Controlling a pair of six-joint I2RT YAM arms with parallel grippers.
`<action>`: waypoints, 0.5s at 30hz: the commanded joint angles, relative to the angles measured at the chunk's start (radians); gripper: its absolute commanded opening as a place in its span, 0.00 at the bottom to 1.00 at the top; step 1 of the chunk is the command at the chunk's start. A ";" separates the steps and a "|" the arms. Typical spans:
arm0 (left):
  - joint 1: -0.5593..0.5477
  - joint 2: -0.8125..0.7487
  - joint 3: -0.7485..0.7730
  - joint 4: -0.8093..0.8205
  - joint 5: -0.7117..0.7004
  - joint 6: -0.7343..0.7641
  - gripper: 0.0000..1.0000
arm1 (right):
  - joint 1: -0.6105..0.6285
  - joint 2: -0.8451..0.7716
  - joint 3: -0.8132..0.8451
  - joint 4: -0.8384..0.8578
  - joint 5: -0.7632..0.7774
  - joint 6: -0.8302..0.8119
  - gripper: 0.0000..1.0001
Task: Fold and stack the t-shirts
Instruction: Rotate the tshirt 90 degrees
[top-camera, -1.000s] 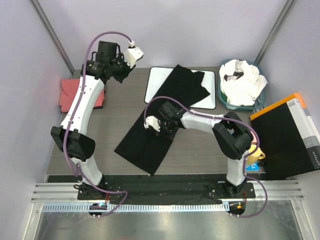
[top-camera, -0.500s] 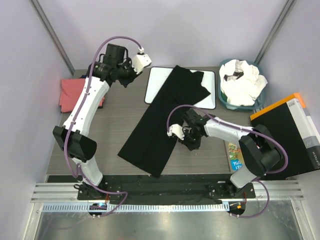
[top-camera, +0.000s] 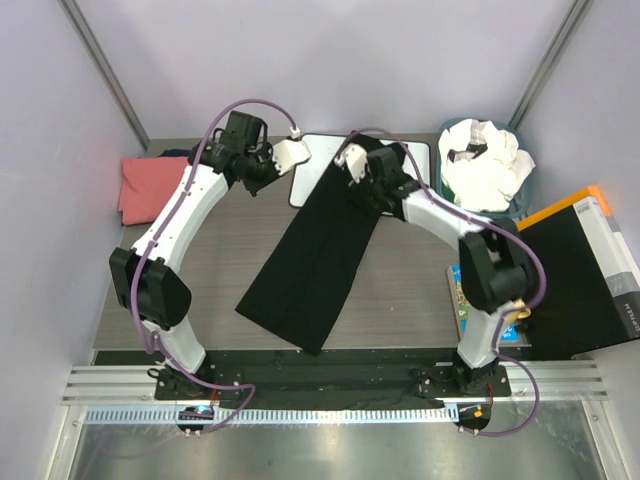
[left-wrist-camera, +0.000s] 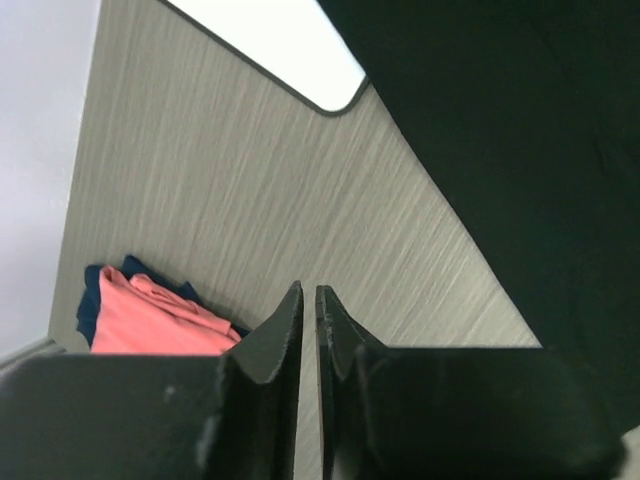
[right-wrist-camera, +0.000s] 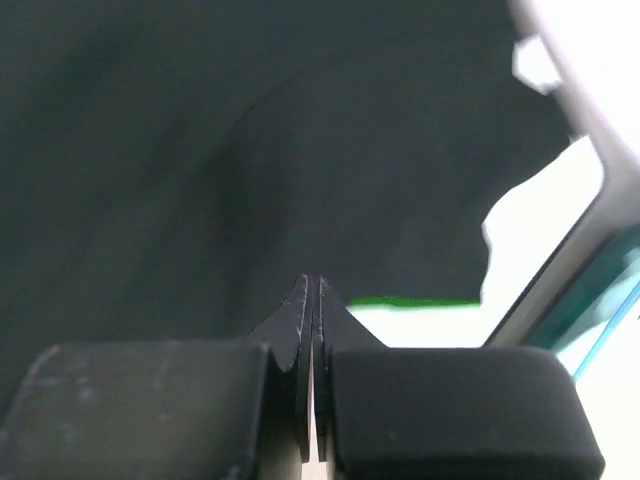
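A black t-shirt (top-camera: 315, 250) lies as a long folded strip, running diagonally from the white board (top-camera: 415, 185) down toward the near left. My right gripper (top-camera: 362, 182) is shut and empty, low over the shirt's far end; its wrist view shows black cloth (right-wrist-camera: 250, 150) right under the tips (right-wrist-camera: 312, 278). My left gripper (top-camera: 268, 178) hovers over bare table left of the board, its jaws almost together with nothing between them (left-wrist-camera: 309, 290). A coral-pink t-shirt (top-camera: 150, 185) lies at the far left. White t-shirts (top-camera: 485, 165) fill the basket.
The teal basket (top-camera: 445, 195) stands at the back right beside the board. An orange-and-black box (top-camera: 575, 270) sits off the right edge, with a printed booklet (top-camera: 462, 300) in front of it. Something dark blue (left-wrist-camera: 110, 275) lies under the coral-pink shirt (left-wrist-camera: 150, 320).
My right gripper swept from the shirt's middle out to the right, then up to its far end. The shirt now lies straighter and narrower. My left gripper moved right toward the board and its jaws narrowed.
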 joint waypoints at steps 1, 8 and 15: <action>-0.006 -0.040 -0.010 0.088 0.045 -0.006 0.06 | -0.060 0.237 0.240 0.178 0.173 0.125 0.01; -0.005 -0.062 -0.063 0.070 0.022 -0.002 0.00 | -0.062 0.591 0.695 0.122 0.199 0.102 0.01; -0.005 -0.041 -0.085 0.042 -0.028 0.006 0.00 | -0.060 0.830 0.962 0.066 0.185 0.088 0.01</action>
